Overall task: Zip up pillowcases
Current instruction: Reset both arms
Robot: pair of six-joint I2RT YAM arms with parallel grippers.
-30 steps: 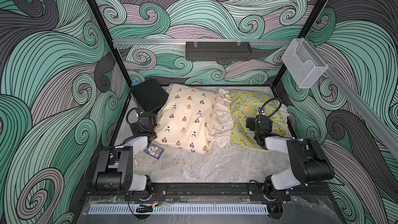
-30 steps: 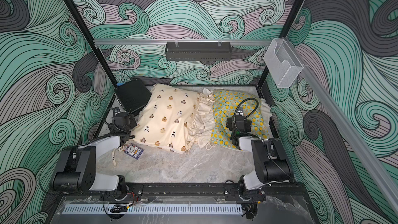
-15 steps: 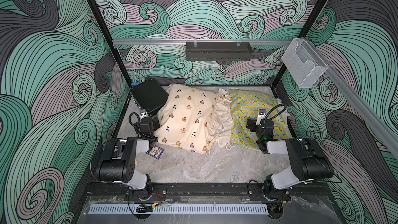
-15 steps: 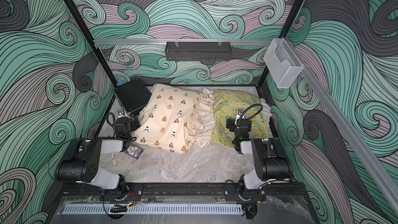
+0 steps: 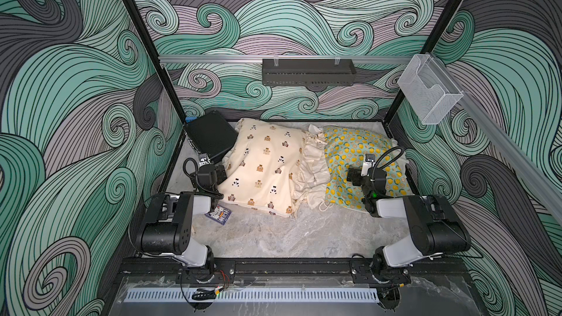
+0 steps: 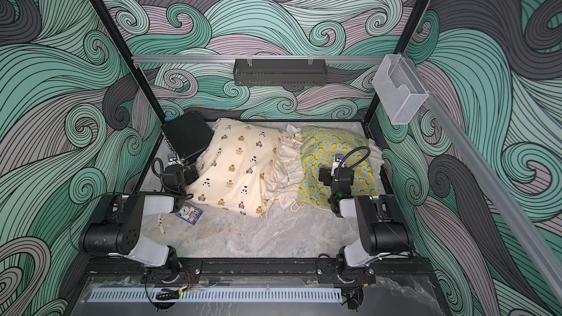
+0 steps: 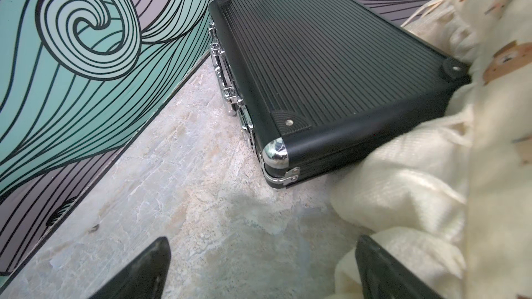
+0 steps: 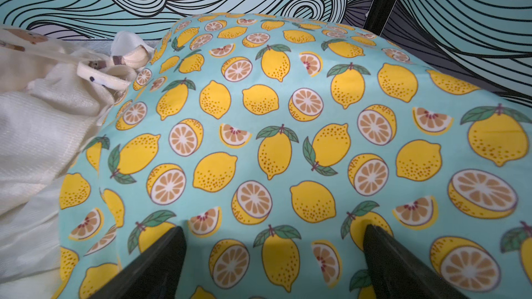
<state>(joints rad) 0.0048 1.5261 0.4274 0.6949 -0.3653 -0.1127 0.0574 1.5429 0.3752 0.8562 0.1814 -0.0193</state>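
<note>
- The left gripper (image 7: pixel 262 238) is spread wide with nothing between its fingers, low over the grey marbled table (image 5: pixel 289 238) on the left side; in the left wrist view one finger lies against cream fabric at the pillowcase's edge
- The flat black box (image 5: pixel 211 139) sits in the far left corner, just ahead of that gripper, with its right side touching the bear pillowcase
- The small blue patterned card (image 5: pixel 219 214) lies flat on the table near the left arm, just off the bear pillowcase's near edge
- The bear pillowcase (image 5: pixel 264 165), cream with small bears and pandas, lies stuffed across the middle-left of the table
- The cream ruffled edges (image 5: pixel 313 165) bunch up between the two pillowcases, touching both
- The lemon pillowcase (image 5: pixel 343 153), mint-green, lies at the right rear, near the right wall
- The right gripper (image 8: pixel 273 227) is spread wide over the lemon pillowcase, pinching nothing; its fingertips are at the fabric, but whether they press into it cannot be told
</note>
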